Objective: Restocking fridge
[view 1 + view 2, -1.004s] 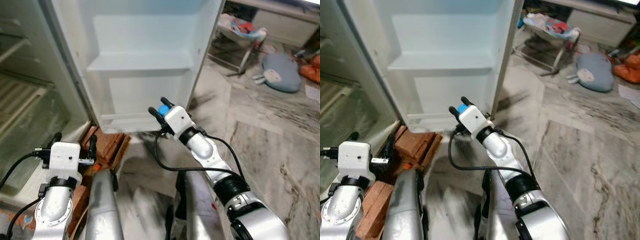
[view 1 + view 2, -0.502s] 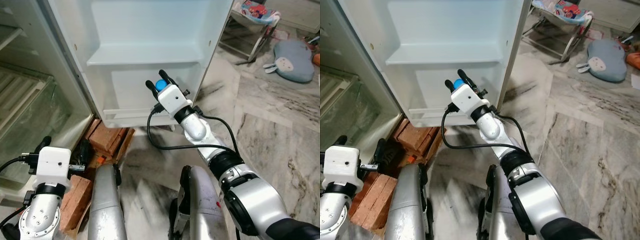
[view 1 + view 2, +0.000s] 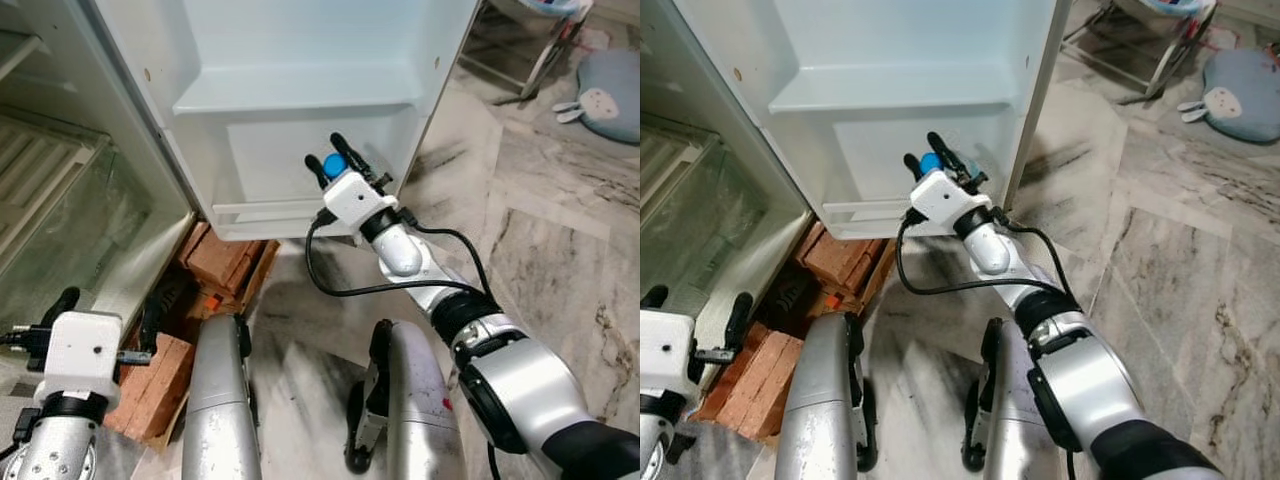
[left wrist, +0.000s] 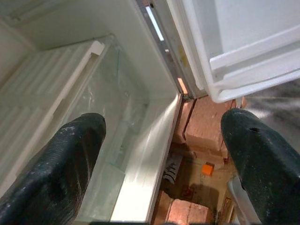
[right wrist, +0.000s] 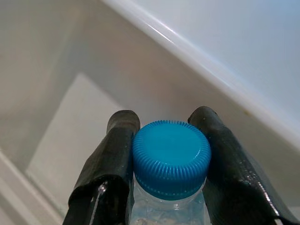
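Note:
A clear bottle with a blue cap sits between the black fingers of my right gripper, which is shut on it. That gripper is raised in front of the lowest bin of the open white fridge door, the cap just above the bin's rail. My left gripper hangs low at the left with its fingers wide open and nothing between them, facing the fridge's lower compartment.
The fridge stands on red bricks with a small orange object among them. A glass-fronted drawer lies inside the fridge at the left. Marble floor spreads to the right, with a grey cushion far back.
The camera has moved closer to the fridge door. My right gripper has carried the bottle forward, up to the lowest door bin. The left arm stays low.

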You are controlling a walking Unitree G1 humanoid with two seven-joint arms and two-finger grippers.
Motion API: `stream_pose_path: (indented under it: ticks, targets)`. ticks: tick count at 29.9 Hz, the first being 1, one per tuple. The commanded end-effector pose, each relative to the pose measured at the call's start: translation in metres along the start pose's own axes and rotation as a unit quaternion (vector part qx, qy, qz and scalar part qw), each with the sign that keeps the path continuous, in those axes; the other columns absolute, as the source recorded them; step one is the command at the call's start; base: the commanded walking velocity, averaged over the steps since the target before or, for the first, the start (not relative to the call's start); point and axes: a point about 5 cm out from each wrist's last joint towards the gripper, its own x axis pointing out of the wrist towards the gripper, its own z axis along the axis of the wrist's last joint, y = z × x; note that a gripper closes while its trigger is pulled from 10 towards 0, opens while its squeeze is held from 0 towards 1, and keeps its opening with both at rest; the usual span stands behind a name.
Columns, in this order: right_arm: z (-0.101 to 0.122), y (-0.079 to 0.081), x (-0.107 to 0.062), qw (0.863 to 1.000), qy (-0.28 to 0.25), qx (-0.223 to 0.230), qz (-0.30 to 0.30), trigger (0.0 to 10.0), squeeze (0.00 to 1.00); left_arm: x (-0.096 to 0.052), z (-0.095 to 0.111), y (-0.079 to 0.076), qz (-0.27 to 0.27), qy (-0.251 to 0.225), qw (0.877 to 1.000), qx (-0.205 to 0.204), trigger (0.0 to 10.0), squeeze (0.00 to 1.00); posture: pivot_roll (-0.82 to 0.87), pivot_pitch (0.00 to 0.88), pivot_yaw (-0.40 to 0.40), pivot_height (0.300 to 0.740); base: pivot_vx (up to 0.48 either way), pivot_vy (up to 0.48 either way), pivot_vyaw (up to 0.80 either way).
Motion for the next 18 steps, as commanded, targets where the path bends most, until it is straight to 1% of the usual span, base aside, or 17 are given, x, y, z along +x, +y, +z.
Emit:
stream_pose_path:
  ticks: [1,4,7,8,9,10,11,14,18]
  targets:
    - [-0.005,-0.002,-0.001,1.0,0.016,0.003,-0.008,10.0,0.0,-0.005,0.001,0.003,-0.006,0.008,1.0,0.007,10.0,0.0,0.42,0.305,0.0,0.541,0.0,0.0,0.0]
    - [-0.009,-0.003,-0.003,0.999,0.033,0.01,-0.015,10.0,0.0,-0.007,0.001,0.002,-0.01,0.011,1.0,0.008,10.0,0.0,0.43,0.314,0.002,0.541,0.0,0.0,0.0]
    - [-0.023,-0.006,-0.01,0.994,0.087,0.045,-0.049,10.0,0.0,-0.011,0.001,0.004,-0.012,0.018,1.0,0.009,10.0,0.0,0.43,0.326,0.004,0.541,0.0,0.0,0.0]
    - [-0.031,-0.007,-0.016,0.989,0.114,0.066,-0.068,10.0,0.0,-0.013,0.001,0.005,-0.012,0.02,1.0,0.01,10.0,0.0,0.43,0.328,0.005,0.541,0.0,0.0,0.0]
    - [-0.031,-0.007,-0.016,0.989,0.114,0.066,-0.068,10.0,0.0,-0.013,0.001,0.005,-0.012,0.02,1.0,0.01,10.0,0.0,0.43,0.328,0.005,0.541,0.0,0.0,0.0]
    - [-0.037,-0.007,-0.021,0.984,0.132,0.082,-0.082,10.0,0.0,-0.014,0.0,0.005,-0.013,0.023,1.0,0.01,10.0,0.0,0.43,0.332,0.006,0.541,0.0,0.0,0.0]
    - [-0.042,-0.007,-0.027,0.982,0.145,0.081,-0.086,10.0,0.0,-0.014,0.001,0.005,-0.014,0.023,1.0,0.011,10.0,0.0,0.43,0.333,0.007,0.541,0.0,0.0,0.0]
    - [-0.047,-0.007,-0.033,0.979,0.159,0.084,-0.093,10.0,0.0,-0.014,0.002,0.004,-0.015,0.024,1.0,0.011,10.0,0.0,0.43,0.336,0.01,0.541,0.0,0.0,0.0]
    - [-0.058,-0.012,-0.043,0.971,0.192,0.084,-0.116,10.0,0.0,-0.014,0.002,0.004,-0.02,0.028,0.999,0.012,10.0,0.0,0.42,0.335,0.016,0.541,0.0,0.0,0.0]
